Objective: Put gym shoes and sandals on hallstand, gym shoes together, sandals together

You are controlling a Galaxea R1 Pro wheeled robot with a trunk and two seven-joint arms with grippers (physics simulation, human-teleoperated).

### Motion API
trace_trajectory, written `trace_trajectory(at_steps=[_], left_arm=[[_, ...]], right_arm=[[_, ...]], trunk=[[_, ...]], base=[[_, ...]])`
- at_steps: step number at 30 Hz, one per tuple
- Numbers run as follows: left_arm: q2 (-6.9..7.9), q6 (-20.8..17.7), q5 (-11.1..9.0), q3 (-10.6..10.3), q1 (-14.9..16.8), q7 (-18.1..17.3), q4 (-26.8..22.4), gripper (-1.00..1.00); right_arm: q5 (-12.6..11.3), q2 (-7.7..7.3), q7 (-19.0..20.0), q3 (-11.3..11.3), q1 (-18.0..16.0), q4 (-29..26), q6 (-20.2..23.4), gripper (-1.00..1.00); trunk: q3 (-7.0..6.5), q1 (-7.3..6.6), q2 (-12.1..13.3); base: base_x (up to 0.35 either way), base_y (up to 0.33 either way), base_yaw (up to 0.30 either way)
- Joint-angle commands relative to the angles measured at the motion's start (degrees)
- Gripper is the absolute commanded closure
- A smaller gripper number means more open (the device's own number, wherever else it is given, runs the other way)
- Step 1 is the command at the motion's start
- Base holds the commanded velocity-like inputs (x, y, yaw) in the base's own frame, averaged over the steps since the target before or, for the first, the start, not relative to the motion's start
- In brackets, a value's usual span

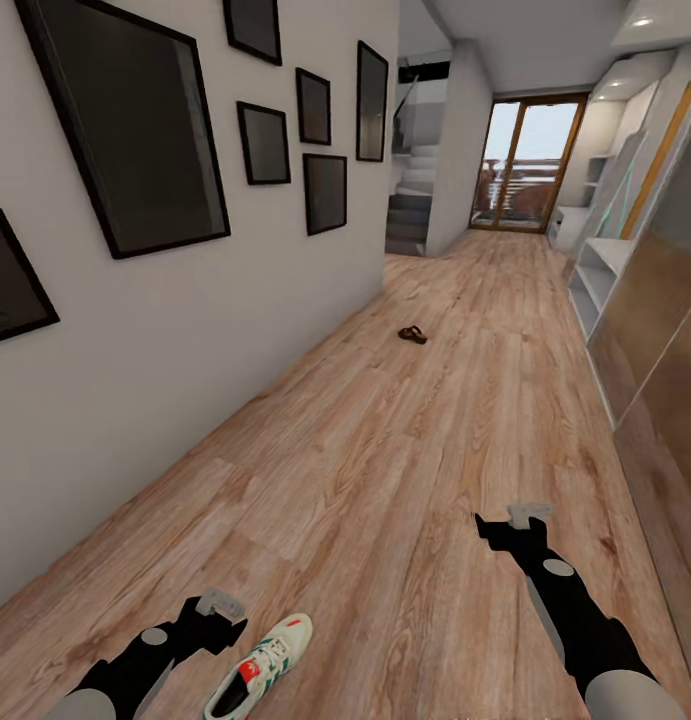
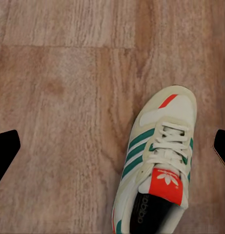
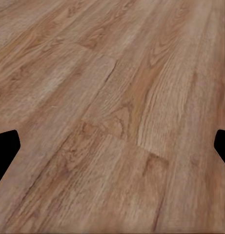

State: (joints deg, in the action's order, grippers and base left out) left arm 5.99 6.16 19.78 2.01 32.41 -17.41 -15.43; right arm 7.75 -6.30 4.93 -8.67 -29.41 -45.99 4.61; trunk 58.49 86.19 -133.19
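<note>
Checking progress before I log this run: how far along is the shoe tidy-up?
Done: nothing visible yet. In hand: the left gripper hangs open beside a gym shoe lying on the corridor floor, not gripped; the right gripper is open and empty. Left: that shoe, a sandal lying farther down the corridor, and the other shoes. The hallstand stands along the right wall.

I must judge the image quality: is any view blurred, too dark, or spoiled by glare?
Head view: evenly lit; the door at the corridor's end glows bright, and the far sandal is small and soft. Left wrist view: the shoe is sharp, its stripes clear, with little shadow. Right wrist view: the floor grain is slightly soft, with no glare.
</note>
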Motion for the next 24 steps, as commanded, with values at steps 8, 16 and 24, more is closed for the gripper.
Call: trace_trajectory(at_steps=[8,16,24], left_arm=[[-0.05,0.4,0.4,-0.1,0.0,-0.2,0.0,-1.0],[-0.35,0.4,0.5,-0.1,-0.1,-0.2,0.1,-1.0],[-0.66,0.3,0.5,-0.2,-0.1,-0.2,0.2,-1.0]], right_arm=[[0.6,0.05,0.4,-0.2,0.0,-0.1,0.2,-1.0],[0.6,0.06,0.4,-0.2,0.0,-0.1,0.2,-1.0],[0.6,0.06,0.4,-0.2,0.0,-0.1,0.3,-1.0]], trunk=[[-0.02,-0.01,0.0],[-0.03,-0.01,0.0],[-0.03,-0.01,0.0]], base=[[0.115,0.0,-0.07],[0.033,0.0,-0.005],[0.004,0.0,-0.133]])
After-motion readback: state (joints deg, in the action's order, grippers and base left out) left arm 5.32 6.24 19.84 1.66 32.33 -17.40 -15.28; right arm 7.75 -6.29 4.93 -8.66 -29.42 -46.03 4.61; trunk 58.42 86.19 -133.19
